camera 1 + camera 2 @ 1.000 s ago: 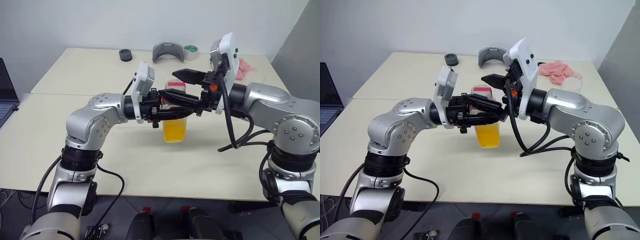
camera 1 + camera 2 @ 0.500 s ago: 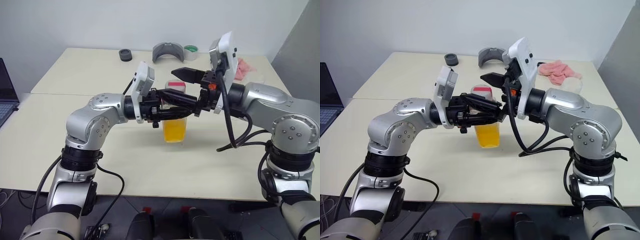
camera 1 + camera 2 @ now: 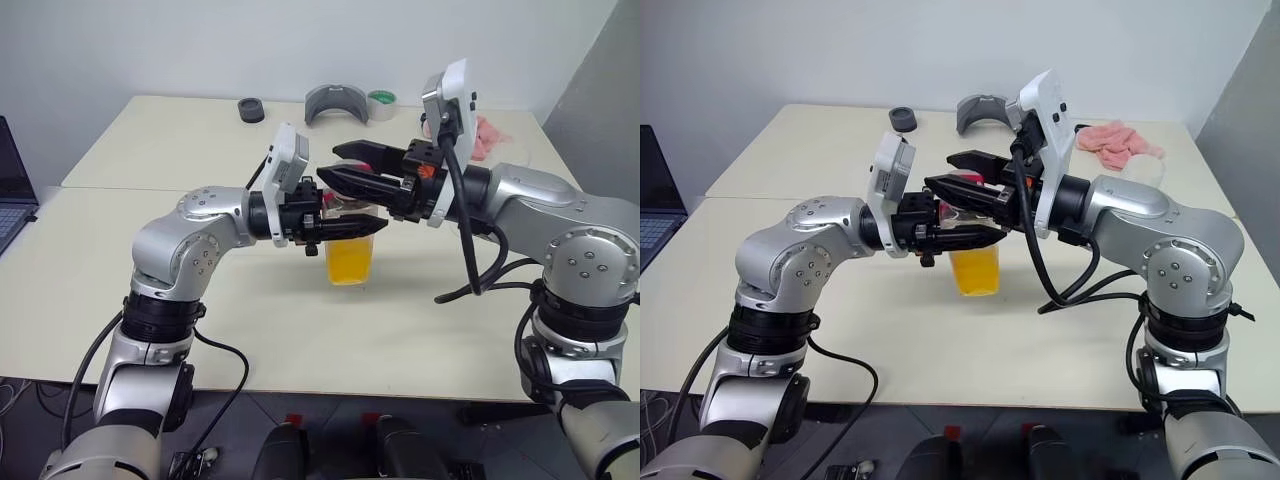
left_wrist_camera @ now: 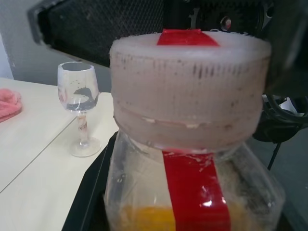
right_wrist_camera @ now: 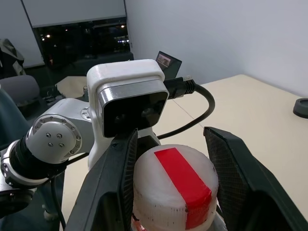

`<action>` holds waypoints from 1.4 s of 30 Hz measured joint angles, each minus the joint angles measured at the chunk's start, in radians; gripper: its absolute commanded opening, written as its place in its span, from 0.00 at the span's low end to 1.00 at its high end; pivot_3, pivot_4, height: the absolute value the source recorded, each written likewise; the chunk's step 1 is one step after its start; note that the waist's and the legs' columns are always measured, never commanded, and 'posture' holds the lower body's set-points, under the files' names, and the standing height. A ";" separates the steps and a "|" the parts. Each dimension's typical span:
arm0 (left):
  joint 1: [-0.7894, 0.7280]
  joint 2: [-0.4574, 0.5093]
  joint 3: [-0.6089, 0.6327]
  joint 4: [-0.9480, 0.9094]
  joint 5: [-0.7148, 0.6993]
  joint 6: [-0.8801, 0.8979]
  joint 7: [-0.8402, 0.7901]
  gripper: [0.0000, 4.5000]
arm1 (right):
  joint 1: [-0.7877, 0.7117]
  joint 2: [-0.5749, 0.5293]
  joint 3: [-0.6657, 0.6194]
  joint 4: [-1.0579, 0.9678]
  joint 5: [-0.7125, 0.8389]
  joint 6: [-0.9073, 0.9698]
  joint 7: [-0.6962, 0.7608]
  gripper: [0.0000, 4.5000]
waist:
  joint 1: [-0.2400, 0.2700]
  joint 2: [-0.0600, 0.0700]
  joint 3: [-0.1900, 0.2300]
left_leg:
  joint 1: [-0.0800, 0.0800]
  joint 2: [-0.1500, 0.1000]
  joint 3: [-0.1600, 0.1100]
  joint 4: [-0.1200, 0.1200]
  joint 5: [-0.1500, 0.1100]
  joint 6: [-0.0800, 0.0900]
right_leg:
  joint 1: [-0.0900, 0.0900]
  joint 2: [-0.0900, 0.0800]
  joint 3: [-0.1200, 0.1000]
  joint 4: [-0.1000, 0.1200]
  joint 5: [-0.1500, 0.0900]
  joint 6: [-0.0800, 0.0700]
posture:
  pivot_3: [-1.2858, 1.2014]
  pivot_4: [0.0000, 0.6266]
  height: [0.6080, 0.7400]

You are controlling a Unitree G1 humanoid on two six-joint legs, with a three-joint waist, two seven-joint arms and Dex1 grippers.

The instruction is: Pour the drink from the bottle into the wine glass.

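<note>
1. Head views: the left gripper (image 3: 345, 228) is reaching right, clamping the bottle (image 3: 349, 245) above the table (image 3: 150, 150); the right gripper (image 3: 345, 166) is reaching left, fingers closed around the cap (image 3: 967, 178).
2. Left wrist view: the wine glass (image 4: 79, 109) is standing on the table, well apart from the bottle.
3. Right wrist view: both fingers (image 5: 115, 178) are flanking the cap, gripping it.
</note>
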 measured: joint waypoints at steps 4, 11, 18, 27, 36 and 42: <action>0.014 0.001 0.003 -0.044 -0.021 0.021 0.008 0.44 | 0.000 -0.057 0.028 0.053 -0.019 -0.083 0.173 0.41 | 0.000 0.000 0.000 | 0.000 0.000 0.000 0.000 0.000 0.000 | 0.000 0.000 0.000 -0.001 0.000 0.000 | 0.52 0.24 1.00; 0.039 0.019 0.016 -0.129 -0.068 0.091 0.037 0.44 | -0.069 -0.096 0.131 0.331 -0.106 -0.321 0.643 0.41 | -0.007 0.000 0.000 | 0.001 0.000 0.001 0.000 0.000 0.000 | 0.000 0.003 0.000 -0.001 0.000 0.000 | 0.52 0.24 1.00; 0.077 0.064 0.099 -0.220 -0.140 0.166 0.101 0.44 | -0.219 0.017 0.200 0.630 -0.204 -0.486 0.959 0.41 | -0.019 0.001 0.001 | 0.001 0.002 -0.003 0.000 0.000 0.000 | 0.000 0.004 -0.001 0.002 0.000 0.000 | 0.52 0.24 1.00; 0.093 0.072 0.114 -0.258 -0.197 0.210 0.142 0.44 | -0.228 0.067 0.255 0.676 -0.280 -0.548 1.056 0.85 | -0.015 0.002 0.002 | 0.001 0.001 -0.004 0.001 0.000 0.000 | 0.001 -0.003 -0.004 0.004 0.000 -0.001 | 0.52 0.24 1.00; 0.068 0.066 0.099 -0.204 -0.180 0.164 0.116 0.44 | -0.179 -0.123 0.180 0.533 -0.288 -0.409 0.964 0.99 | -0.002 0.002 0.002 | 0.001 0.000 -0.004 0.001 0.000 0.000 | 0.001 -0.003 -0.004 0.003 0.000 -0.001 | 0.52 0.24 1.00; 0.065 0.064 0.074 -0.149 -0.139 0.114 0.083 0.44 | -0.083 -0.147 0.076 0.257 -0.250 -0.197 0.631 0.99 | -0.007 0.002 0.002 | 0.001 0.000 -0.004 0.001 0.000 0.000 | 0.000 -0.002 -0.003 0.005 -0.001 -0.002 | 0.52 0.24 1.00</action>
